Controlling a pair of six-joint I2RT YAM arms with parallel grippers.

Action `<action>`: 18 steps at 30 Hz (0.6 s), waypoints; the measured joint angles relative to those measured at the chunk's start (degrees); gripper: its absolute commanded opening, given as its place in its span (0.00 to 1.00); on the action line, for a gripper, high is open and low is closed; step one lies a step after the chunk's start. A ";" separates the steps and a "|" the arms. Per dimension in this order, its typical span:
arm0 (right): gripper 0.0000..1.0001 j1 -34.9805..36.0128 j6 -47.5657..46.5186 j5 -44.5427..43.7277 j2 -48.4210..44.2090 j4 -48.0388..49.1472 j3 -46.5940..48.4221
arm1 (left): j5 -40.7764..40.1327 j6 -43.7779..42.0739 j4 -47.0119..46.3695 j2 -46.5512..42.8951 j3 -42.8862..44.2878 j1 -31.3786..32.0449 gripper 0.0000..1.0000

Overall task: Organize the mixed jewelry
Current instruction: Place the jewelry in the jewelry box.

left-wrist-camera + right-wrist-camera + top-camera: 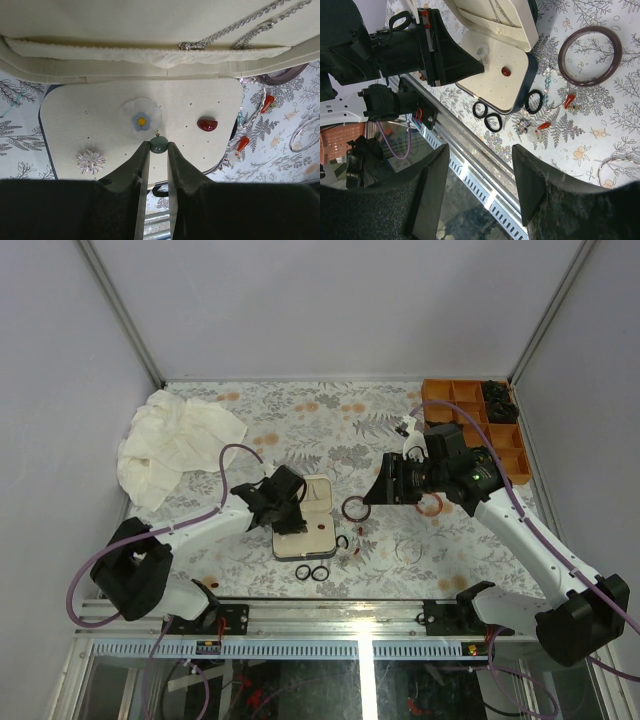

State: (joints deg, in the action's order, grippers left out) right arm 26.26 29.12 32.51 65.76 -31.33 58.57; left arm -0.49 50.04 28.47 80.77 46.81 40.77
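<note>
The navy case [318,537] lies open, its cream pad [100,125] under my left gripper [159,144], which is shut on a small green bead earring [159,145] at the pad. On the pad sit a blue flower stud [142,120], a red bead [207,124] and a silver starburst [90,161]. Right of the case lie a dark bangle [590,56], red drop earrings [568,100], black rings [487,116] and a wire hoop [305,135]. My right gripper [480,160] hangs open above the middle of the table, holding nothing.
Silver chains [235,30] rest in the case's lid pocket. An orange divided tray [470,425] stands at the back right, a crumpled white cloth [175,445] at the back left. The metal front rail [350,615] runs along the near edge.
</note>
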 measured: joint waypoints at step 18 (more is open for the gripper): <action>0.60 0.00 0.00 0.11 0.00 0.26 -0.04 | 0.02 -0.02 -0.28 1.20 0.11 0.07 0.00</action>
State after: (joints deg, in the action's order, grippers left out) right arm 26.26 29.12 32.62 65.76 -31.07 58.52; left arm -0.47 50.02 28.18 81.97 46.92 40.84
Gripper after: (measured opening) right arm 0.601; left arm 0.154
